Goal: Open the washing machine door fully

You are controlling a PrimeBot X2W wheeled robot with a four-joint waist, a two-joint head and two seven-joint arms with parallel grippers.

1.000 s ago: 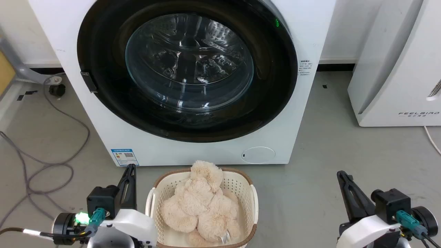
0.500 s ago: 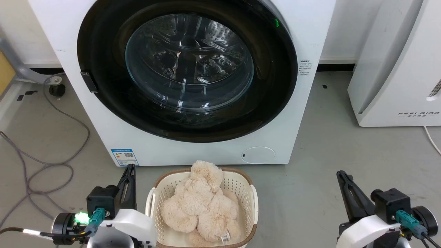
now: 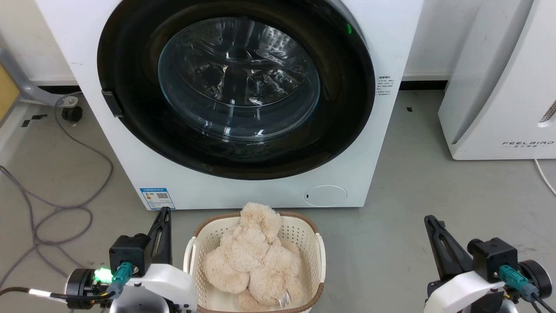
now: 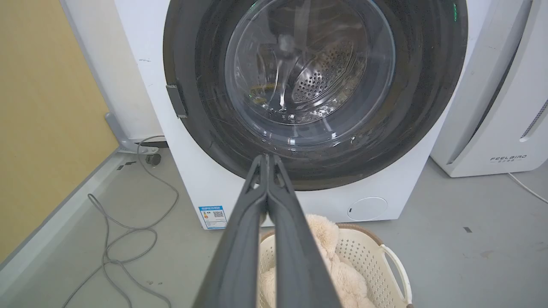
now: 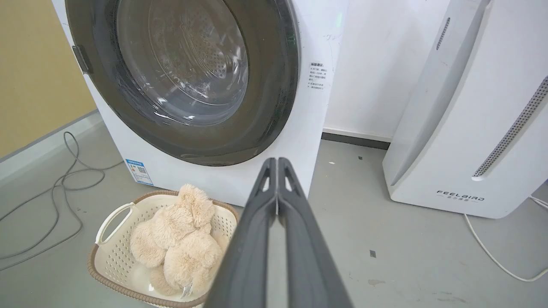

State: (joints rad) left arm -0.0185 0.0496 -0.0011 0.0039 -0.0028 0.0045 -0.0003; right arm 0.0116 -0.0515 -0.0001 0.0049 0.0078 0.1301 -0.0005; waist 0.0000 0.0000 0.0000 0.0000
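Note:
The white washing machine [image 3: 382, 52] stands ahead of me, and its round glossy black washing machine door [image 3: 130, 139] with a clear glass bowl lies flat against the front, closed. A small dark handle tab [image 3: 112, 103] sits on the door's left rim. My left gripper [image 3: 164, 213] is shut and empty at the lower left, fingers pointing up towards the machine. My right gripper [image 3: 431, 219] is shut and empty at the lower right, over bare floor. The left wrist view shows the door [image 4: 428, 85] beyond my pressed-together fingers [image 4: 267, 159]; in the right wrist view the door [image 5: 274, 85] sits left of my fingers [image 5: 277, 161].
A cream laundry basket [image 3: 319, 248] holding a fluffy beige plush toy [image 3: 252, 261] sits on the grey floor right before the machine, between my grippers. A white FEELBIRD appliance [image 3: 499, 87] stands at the right. Loose grey cables [image 3: 56, 208] lie on the floor at the left.

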